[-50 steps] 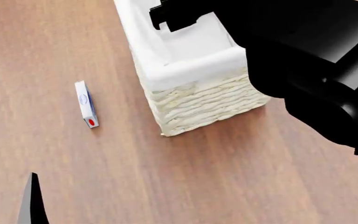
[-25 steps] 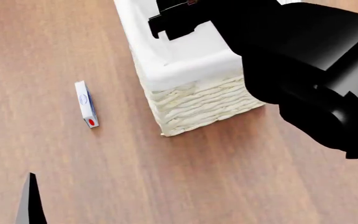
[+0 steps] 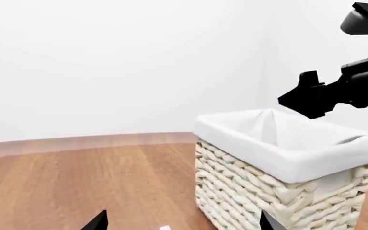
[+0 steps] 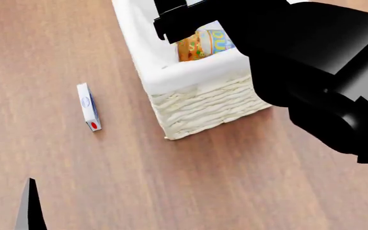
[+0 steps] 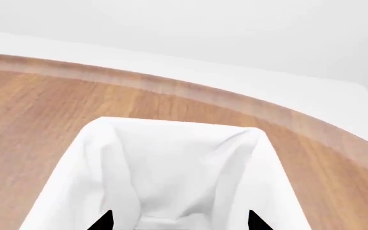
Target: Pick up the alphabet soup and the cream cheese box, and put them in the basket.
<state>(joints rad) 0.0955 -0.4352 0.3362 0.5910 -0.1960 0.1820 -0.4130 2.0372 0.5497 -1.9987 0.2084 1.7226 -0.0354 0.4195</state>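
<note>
The alphabet soup, a can with a blue and orange-yellow label, lies inside the basket on its white liner, partly hidden by my right arm. My right gripper hangs over the basket, open and empty; in the right wrist view only the liner shows between its tips. It also shows in the left wrist view above the basket. The cream cheese box lies on the wooden floor left of the basket. My left gripper is open and empty, low and near the box; one finger shows in the head view.
A wooden floor stretches round the basket. A white wall with a wooden skirting stands behind. My right arm covers the right side of the head view.
The soup can has come into view lying in the basket below my right gripper. The right arm has shifted slightly. The cream cheese box and left gripper have not moved.
</note>
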